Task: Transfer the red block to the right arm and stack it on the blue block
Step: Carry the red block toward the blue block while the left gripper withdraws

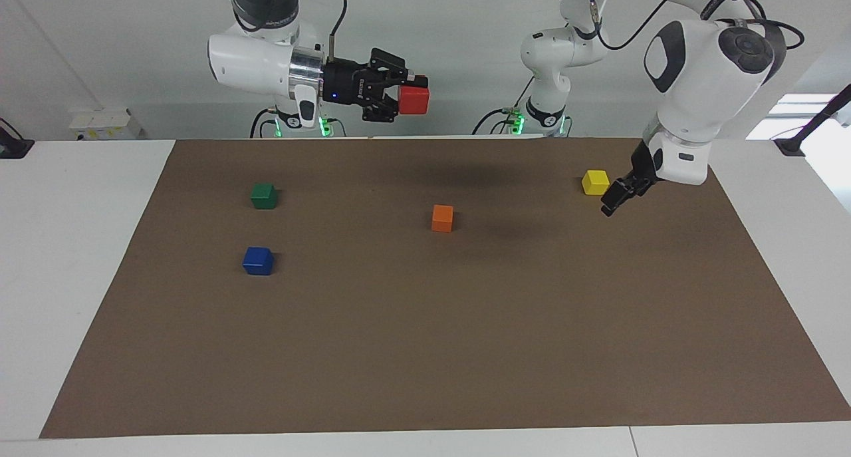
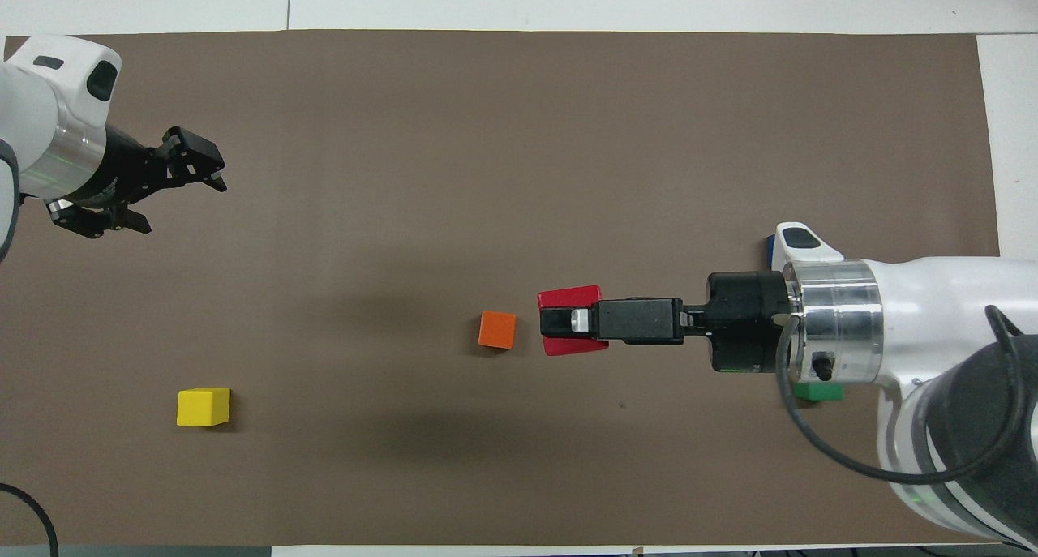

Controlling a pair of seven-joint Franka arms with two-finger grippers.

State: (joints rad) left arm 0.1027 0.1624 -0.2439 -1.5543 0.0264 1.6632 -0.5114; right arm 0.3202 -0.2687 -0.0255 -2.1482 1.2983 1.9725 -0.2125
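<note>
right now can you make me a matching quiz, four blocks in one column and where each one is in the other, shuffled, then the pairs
1 red block
2 blue block
3 yellow block
4 orange block

A beside the open left gripper
B mid-mat, alone
C in the right gripper, in the air
D on the mat, just farther from the robots than the green block

Pairs: 1-C, 2-D, 3-A, 4-B

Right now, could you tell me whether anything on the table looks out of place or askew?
Nothing stands out. The small blue, green, orange and yellow cubes sit flat and apart on the brown mat; the right gripper holds the red cube aloft.
</note>
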